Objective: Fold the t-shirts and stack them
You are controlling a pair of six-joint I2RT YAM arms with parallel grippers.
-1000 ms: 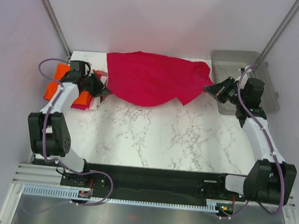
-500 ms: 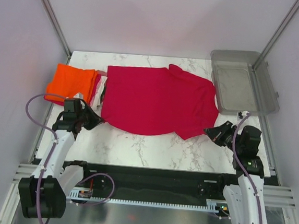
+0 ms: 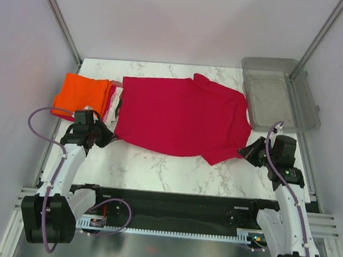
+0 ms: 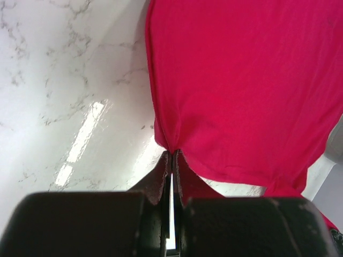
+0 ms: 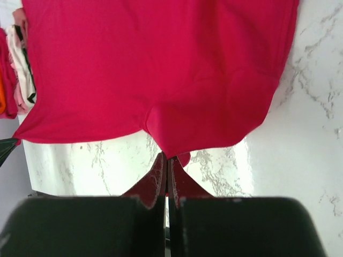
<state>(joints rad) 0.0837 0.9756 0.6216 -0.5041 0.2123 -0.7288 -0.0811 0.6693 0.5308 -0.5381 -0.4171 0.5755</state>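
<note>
A crimson red t-shirt [image 3: 182, 114] lies spread flat across the marble table. My left gripper [image 3: 112, 138] is shut on its near left corner; the pinched cloth [image 4: 172, 144] shows at my fingertips [image 4: 172, 155] in the left wrist view. My right gripper [image 3: 242, 152] is shut on the near right corner [image 5: 170, 150]. A bright orange t-shirt [image 3: 82, 95] lies folded at the far left on a stack, with pink, white and dark red edges [image 3: 113, 102] showing beside it, also seen in the right wrist view [image 5: 21, 64].
A clear grey plastic bin [image 3: 281, 95] stands at the far right corner. Bare marble table [image 3: 168, 170] lies between the shirt and the arm bases. Metal frame posts rise at both back corners.
Both grippers held their grip on the shirt. The right gripper pulled its corner toward me, drawing the near hem straighter; the left arm shifted a little.
</note>
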